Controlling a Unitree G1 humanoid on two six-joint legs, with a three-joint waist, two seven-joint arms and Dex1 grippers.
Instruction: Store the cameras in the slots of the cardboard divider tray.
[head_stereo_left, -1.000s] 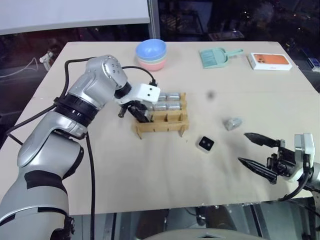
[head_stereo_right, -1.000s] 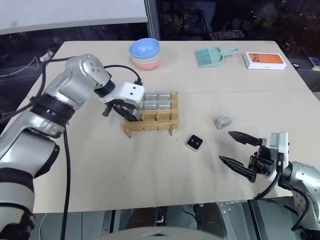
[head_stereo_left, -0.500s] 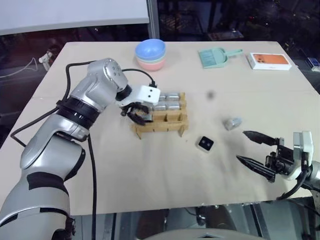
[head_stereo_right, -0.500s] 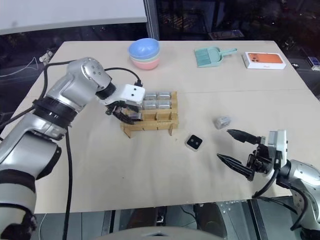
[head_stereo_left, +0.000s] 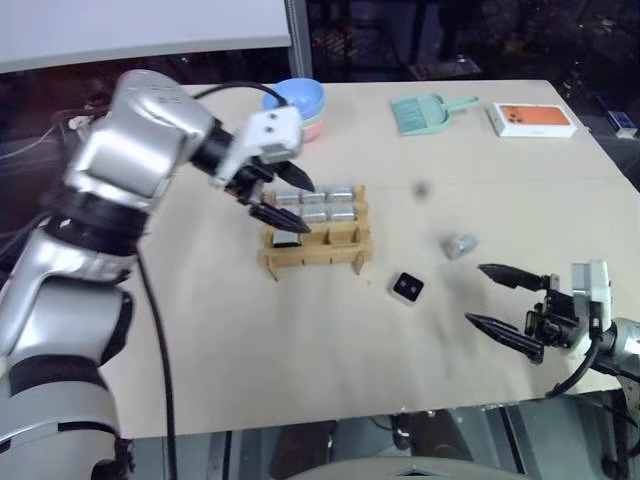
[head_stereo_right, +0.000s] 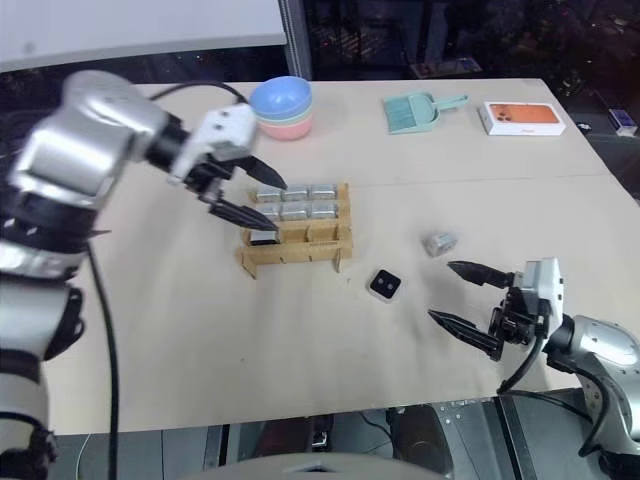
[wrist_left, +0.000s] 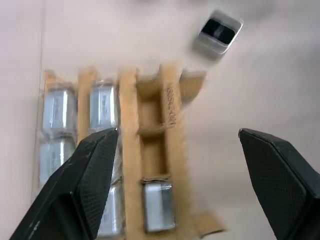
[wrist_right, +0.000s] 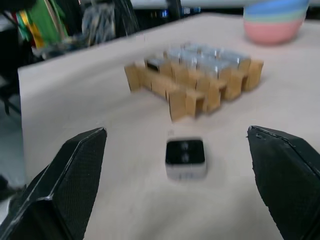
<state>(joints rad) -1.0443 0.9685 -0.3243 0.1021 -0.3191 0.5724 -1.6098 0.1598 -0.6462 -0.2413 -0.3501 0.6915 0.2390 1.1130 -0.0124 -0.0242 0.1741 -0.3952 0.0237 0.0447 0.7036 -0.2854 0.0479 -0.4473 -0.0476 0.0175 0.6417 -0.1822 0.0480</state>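
My left tool (head_stereo_left: 282, 197) hangs in the air just above the brown cardboard divider tray (head_stereo_left: 318, 244), and its two black fingers (wrist_left: 87, 176) are spread apart with nothing between them. It points down and across at the tray's near left corner. My right tool (head_stereo_left: 503, 302) is low over the near right part of the pale wooden bench (head_stereo_left: 300, 340), with its two black fingers wide apart and nothing in them.

The tray sits in the middle of the bench. Small boxy silver-grey cameras (head_stereo_left: 318, 204) fill its far slots, packed side by side. One more silver camera (wrist_left: 160, 212) sits in the left slot of the near row. The other two slots in that row look bare.

One loose camera with a black square face (head_stereo_left: 408, 288) lies flat on the bench, just past the tray's near right corner, between the tray and my right tool. A lumpy see-through grey thing (head_stereo_left: 460, 245) lies near it, further to the right.

At the far edge sit stacked blue and pink bowls (head_stereo_left: 301, 105), a green dustpan (head_stereo_left: 425, 112) and a white flat box with an orange top (head_stereo_left: 534, 119).
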